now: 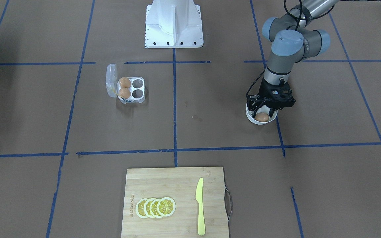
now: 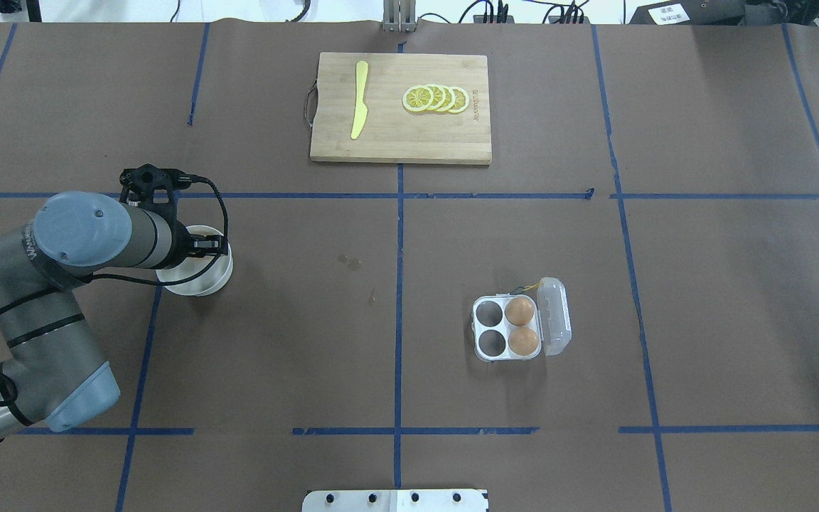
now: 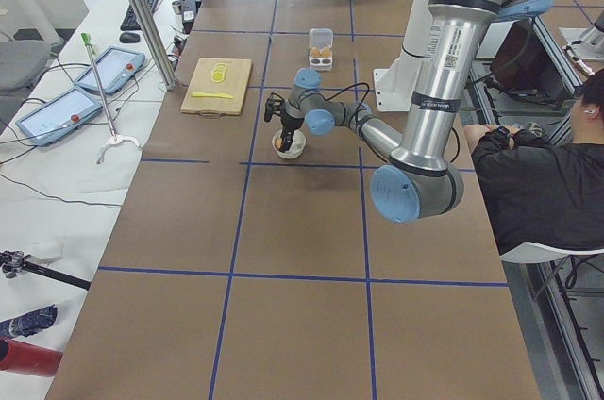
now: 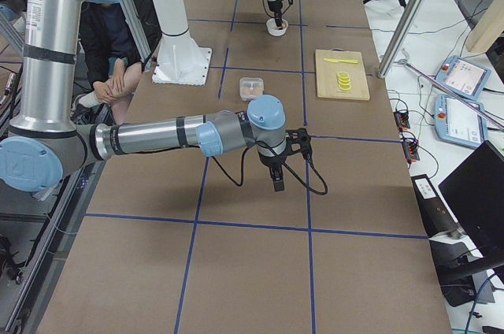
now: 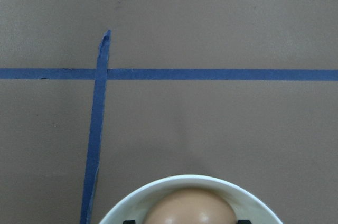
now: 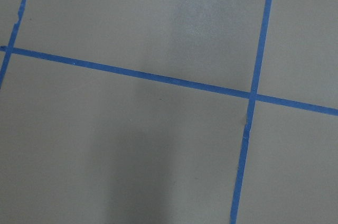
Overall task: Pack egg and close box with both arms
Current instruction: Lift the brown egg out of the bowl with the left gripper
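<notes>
Exterior front-facing view: the left gripper [image 1: 266,108] is lowered into the white bowl [image 1: 250,116], where the loose egg [image 1: 262,117] lies. The clear egg carton [image 1: 143,90] sits well apart from the bowl, its lid [image 1: 111,81] hinged open. It holds 2 packed eggs [image 1: 124,82] in the cells next to the lid, and the 2 empty cells [image 1: 136,83] are on the side away from it. Step in hand, as judged: the pick of egg 3, not yet lifted. The left wrist-mounted view shows a black fingertip [image 5: 130,221] at each side of the egg. The jaws therefore stand apart and straddle it, and contact cannot be confirmed. The egg lies on its side, its long axis running roughly across the front-facing view. Which end is the blunt one cannot be told. The next move calls for a gentle closure square across the shell, a straight lift clear of the bowl rim, a carry to the carton and a lowering into an empty cell. The right gripper [image 4: 277,178] hangs above bare table [image 4: 236,271], far from the carton. It shows only in the exterior right view, so its jaw state cannot be told.
</notes>
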